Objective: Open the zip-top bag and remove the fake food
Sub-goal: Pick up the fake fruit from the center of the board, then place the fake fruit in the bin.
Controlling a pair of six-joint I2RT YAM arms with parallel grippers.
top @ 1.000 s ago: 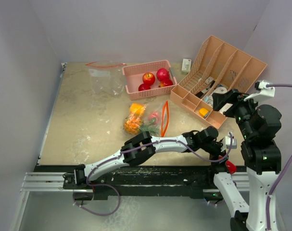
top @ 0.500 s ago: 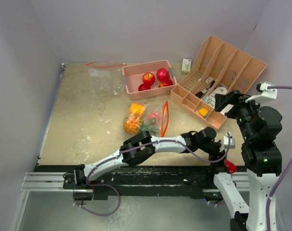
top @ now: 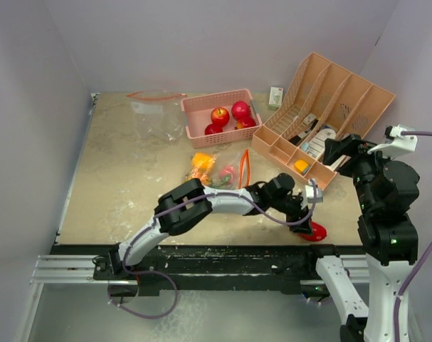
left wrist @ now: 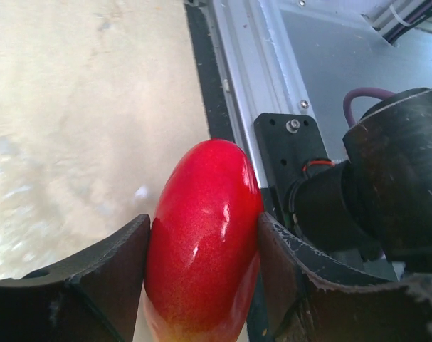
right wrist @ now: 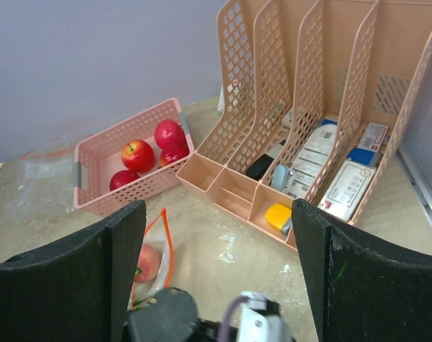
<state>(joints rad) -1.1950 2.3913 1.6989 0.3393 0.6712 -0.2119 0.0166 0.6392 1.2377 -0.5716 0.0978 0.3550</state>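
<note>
In the left wrist view, my left gripper (left wrist: pixel 203 222) is shut on a glossy red fruit (left wrist: pixel 201 271), its pads pressing both sides. From above, that gripper (top: pixel 312 222) holds the red fruit (top: pixel 317 231) at the table's near edge, right of centre. The zip-top bag (top: pixel 233 174) with an orange rim lies mid-table. It holds a yellow pepper (top: pixel 200 159), an orange pineapple (top: pixel 196 173) and a pinkish fruit (right wrist: pixel 148 262). My right gripper (right wrist: pixel 219 274) hangs open and empty, high at the right (top: pixel 338 151).
A pink basket (top: pixel 196 107) with red apples (top: pixel 220 116) stands at the back. A slanted pink file organizer (top: pixel 322 107) with cartons and a yellow item fills the back right. Another clear bag (top: pixel 153 108) lies at the back left. A black rail (top: pixel 223 260) runs along the near edge.
My left gripper closed on the red fruit at the near right edge and has carried it a little to the left. The right arm shifted only slightly.
</note>
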